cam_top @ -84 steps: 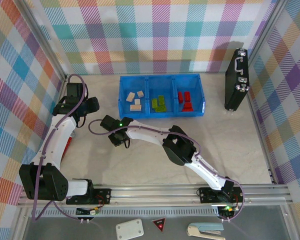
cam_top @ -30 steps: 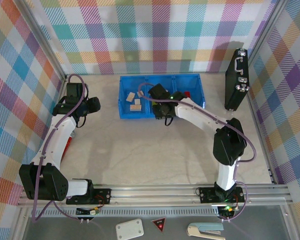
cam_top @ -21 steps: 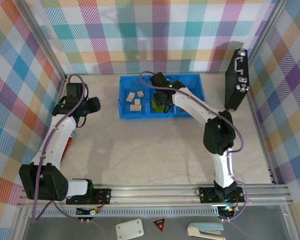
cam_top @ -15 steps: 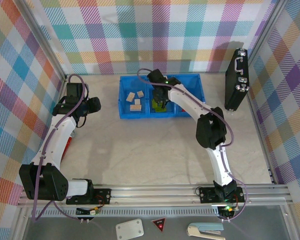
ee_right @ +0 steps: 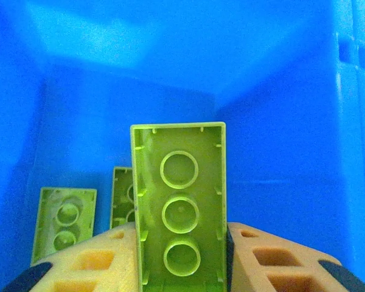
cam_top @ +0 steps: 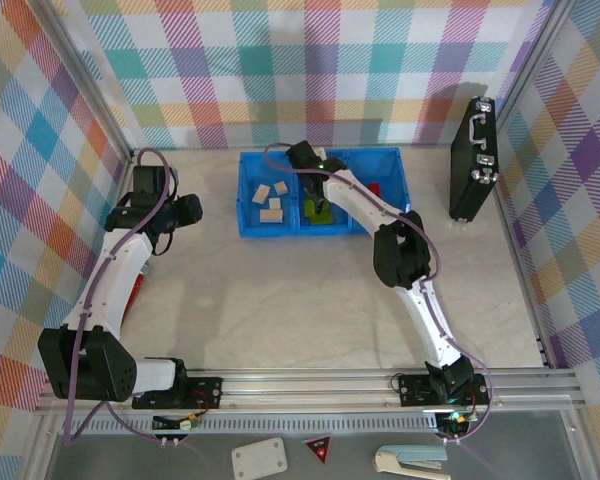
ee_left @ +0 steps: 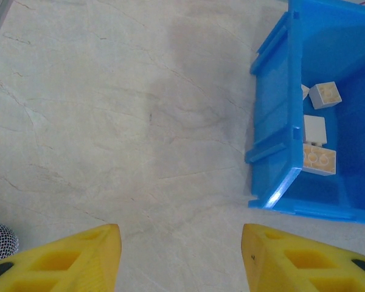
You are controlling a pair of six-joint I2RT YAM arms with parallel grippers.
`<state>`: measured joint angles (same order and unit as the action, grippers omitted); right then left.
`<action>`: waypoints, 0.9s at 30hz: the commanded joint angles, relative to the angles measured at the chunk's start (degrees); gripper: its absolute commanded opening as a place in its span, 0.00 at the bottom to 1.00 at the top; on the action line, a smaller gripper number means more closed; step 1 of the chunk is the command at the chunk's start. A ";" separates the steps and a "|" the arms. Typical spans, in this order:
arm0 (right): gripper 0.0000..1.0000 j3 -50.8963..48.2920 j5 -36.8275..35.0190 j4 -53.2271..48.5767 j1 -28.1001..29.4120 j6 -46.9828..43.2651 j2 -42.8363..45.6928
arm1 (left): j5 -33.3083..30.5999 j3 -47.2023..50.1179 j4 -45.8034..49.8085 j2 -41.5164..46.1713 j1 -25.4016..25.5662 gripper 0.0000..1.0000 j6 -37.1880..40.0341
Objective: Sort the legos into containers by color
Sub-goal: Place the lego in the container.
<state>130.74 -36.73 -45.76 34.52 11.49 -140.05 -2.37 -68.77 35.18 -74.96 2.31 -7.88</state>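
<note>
The blue tray (cam_top: 248, 225) stands at the back of the table. Its left compartment holds tan legos (cam_top: 270, 200), the middle one lime green legos (cam_top: 320, 212), the right one red legos (cam_top: 377, 187). My right gripper (cam_top: 318, 195) hangs over the middle compartment, shut on a lime green lego (ee_right: 179, 201) held hollow side up. Below it, two more green legos (ee_right: 65, 220) lie on the blue floor (ee_right: 280, 91). My left gripper (cam_top: 185, 210) hovers open over bare table to the left of the tray (ee_left: 274, 121), nothing between its fingertips (ee_left: 181, 234). Tan legos (ee_left: 319, 125) show inside the tray's near compartment.
A black hard case (cam_top: 472, 160) stands upright against the right wall. A red stick (cam_top: 135, 290) lies under the left arm, its grey tip (ee_left: 0, 240) beside the left finger. Plaid walls close in the back and both sides.
The right arm has swung from the table in front of the tray up to the middle compartment with the green lego. The left arm has not moved.
</note>
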 commanded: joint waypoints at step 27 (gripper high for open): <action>0.49 -5.05 -8.54 10.19 -1.82 -1.96 -1.25 | 1.04 -0.62 -0.02 -1.34 -0.79 0.55 -0.21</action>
<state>126.45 -43.33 -35.75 33.36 9.78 -144.86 -2.31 -68.77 35.20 -75.92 2.31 -7.88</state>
